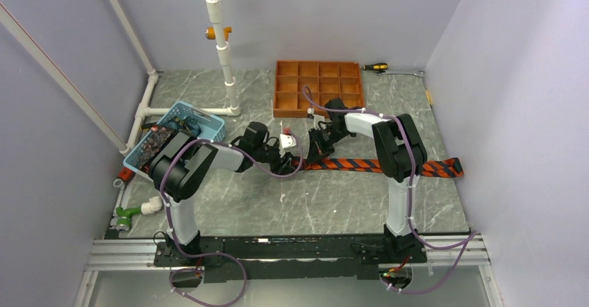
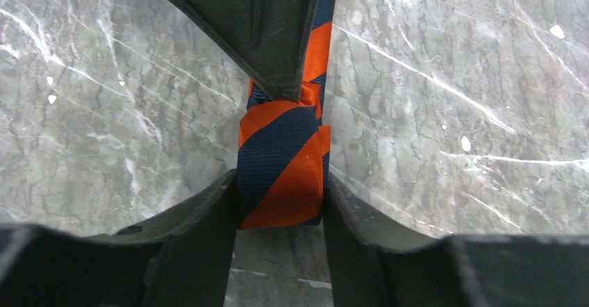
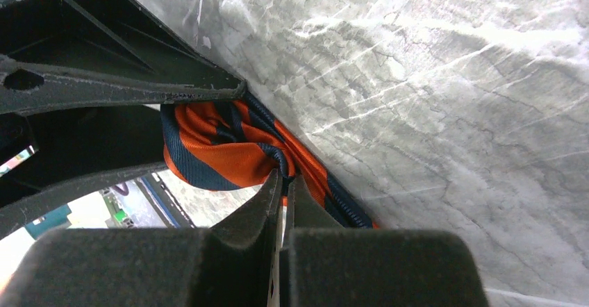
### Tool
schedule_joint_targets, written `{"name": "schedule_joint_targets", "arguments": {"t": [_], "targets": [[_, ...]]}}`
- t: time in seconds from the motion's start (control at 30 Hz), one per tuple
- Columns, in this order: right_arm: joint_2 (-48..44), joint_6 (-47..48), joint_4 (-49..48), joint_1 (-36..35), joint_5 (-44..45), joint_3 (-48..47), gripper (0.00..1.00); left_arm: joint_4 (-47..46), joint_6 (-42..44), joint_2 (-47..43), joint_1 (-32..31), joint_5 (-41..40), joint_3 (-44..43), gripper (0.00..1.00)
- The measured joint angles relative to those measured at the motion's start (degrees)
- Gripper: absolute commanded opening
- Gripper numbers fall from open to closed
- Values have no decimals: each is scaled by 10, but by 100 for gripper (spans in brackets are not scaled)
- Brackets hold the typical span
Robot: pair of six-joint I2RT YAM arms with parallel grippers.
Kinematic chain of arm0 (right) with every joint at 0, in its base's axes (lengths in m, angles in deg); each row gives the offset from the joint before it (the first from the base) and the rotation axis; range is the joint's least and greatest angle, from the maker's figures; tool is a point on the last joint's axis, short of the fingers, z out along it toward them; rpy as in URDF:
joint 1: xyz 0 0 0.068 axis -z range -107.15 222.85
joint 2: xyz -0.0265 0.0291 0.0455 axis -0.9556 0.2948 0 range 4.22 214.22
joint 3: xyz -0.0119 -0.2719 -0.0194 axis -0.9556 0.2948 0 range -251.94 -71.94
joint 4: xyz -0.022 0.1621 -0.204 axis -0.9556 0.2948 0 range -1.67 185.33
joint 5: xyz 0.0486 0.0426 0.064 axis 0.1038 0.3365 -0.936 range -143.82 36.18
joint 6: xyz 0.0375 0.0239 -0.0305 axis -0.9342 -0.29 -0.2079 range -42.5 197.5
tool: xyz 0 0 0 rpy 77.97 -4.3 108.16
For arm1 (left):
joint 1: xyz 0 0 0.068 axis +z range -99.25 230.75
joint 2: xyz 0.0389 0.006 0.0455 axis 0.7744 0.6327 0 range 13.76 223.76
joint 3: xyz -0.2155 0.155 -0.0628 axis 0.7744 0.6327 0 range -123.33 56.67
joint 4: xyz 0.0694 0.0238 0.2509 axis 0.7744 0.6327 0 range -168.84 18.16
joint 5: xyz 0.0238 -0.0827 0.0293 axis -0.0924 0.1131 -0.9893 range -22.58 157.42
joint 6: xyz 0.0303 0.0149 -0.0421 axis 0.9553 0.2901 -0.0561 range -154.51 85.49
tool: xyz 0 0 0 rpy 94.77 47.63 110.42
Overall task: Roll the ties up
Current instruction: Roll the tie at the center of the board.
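On the grey marble tabletop (image 1: 312, 203) the striped tie (image 1: 354, 164) runs from the centre toward the right edge, its rolled end (image 2: 281, 154) clasped by the left gripper (image 2: 280, 182) while the right gripper (image 3: 283, 182) pinches a fold, so I'd turn slowly, keeping the edges flush.

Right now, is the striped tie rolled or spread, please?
Partly rolled: the striped tie has one end coiled in the left gripper; the rest lies flat.

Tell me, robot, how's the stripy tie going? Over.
Left jaws half open around rolled end of striped tie. Right jaws shut, pinching its fold. Tail lies flat. Nothing seen in the way.
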Motion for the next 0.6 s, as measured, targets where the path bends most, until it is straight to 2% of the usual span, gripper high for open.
{"name": "schedule_joint_targets", "arguments": {"t": [0.13,0.3,0.6], "targets": [[-3,0,-4,0,0,4,0,-5,-2,1,1,0,-1,40],[-3,0,-7,0,0,5,0,7,-2,1,1,16,-12,43],[-10,-1,-20,0,0,16,0,9,-18,19,-29,31,-71,43]]}}
